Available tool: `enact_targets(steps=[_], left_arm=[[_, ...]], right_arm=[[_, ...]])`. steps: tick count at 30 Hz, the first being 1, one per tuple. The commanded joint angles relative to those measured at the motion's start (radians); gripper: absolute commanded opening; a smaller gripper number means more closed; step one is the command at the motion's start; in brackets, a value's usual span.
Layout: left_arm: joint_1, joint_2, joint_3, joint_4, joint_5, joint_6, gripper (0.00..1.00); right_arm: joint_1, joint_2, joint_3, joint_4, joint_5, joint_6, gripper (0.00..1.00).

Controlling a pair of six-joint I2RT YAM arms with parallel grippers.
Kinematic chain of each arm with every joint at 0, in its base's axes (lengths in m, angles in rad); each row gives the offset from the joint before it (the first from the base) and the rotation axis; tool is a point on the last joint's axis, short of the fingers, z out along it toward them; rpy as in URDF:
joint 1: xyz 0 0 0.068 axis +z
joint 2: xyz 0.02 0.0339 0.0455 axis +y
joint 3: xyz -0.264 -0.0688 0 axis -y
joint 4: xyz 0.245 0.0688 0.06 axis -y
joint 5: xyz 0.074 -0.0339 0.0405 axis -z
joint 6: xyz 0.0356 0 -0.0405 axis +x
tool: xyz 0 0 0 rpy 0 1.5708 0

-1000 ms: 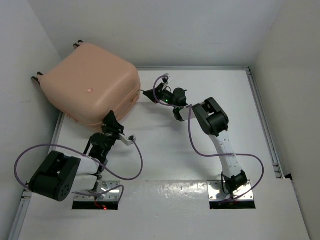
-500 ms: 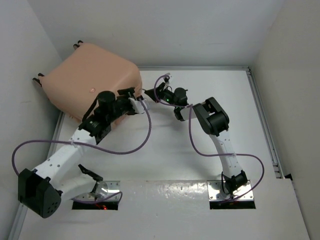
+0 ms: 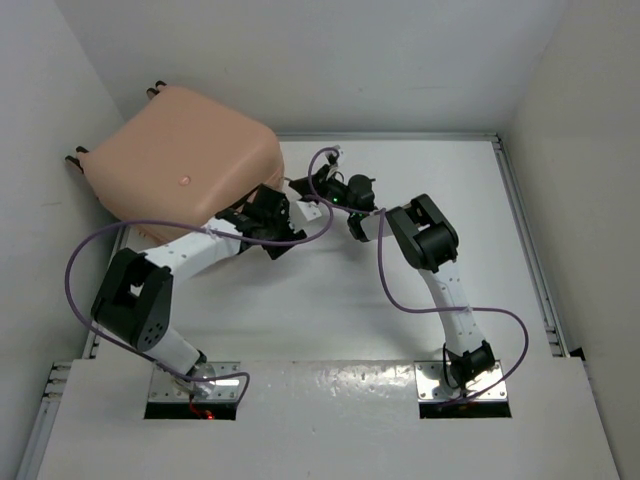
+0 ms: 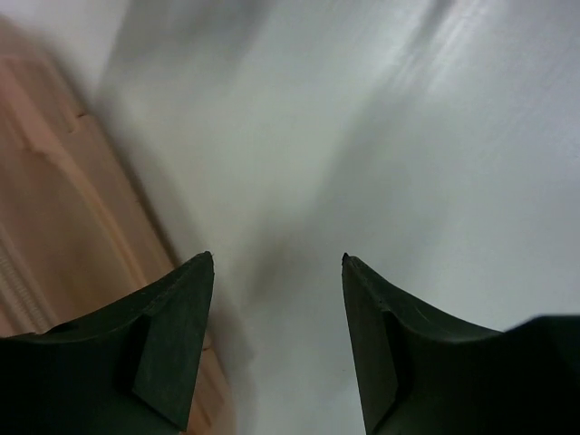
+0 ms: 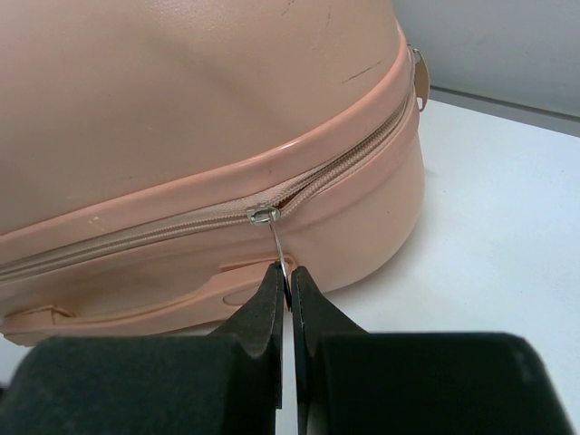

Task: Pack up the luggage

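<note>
Nearest, the left hand (image 4: 276, 263) hangs over the bare surface (image 4: 435, 136), jaws moderately apart with nothing between them, and the luggage (image 3: 185, 165) is just to its left. Beyond it, the right hand (image 5: 285, 272) is pinched tight on the zipper pull (image 5: 277, 240) straight ahead of it. The seam runs crosswise, so the pull probably has to travel sideways along the luggage, which sits in the far-left corner
</note>
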Motion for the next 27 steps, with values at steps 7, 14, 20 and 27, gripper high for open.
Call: enact_targets(steps=[7, 14, 20, 27], left_arm=[[-0.009, -0.016, -0.013, 0.126, -0.307, -0.043, 0.64], [0.037, 0.055, -0.057, 0.145, -0.316, -0.016, 0.62], [0.074, 0.115, -0.113, 0.172, -0.316, 0.006, 0.6], [0.158, 0.229, -0.094, 0.149, -0.396, 0.004, 0.53]], right_arm=[[-0.054, 0.004, 0.027, -0.065, 0.093, -0.034, 0.0], [-0.057, 0.003, 0.029, -0.065, 0.087, -0.035, 0.0], [-0.057, 0.006, 0.038, -0.069, 0.079, -0.032, 0.0], [-0.056, 0.026, 0.085, -0.078, 0.02, -0.031, 0.0]])
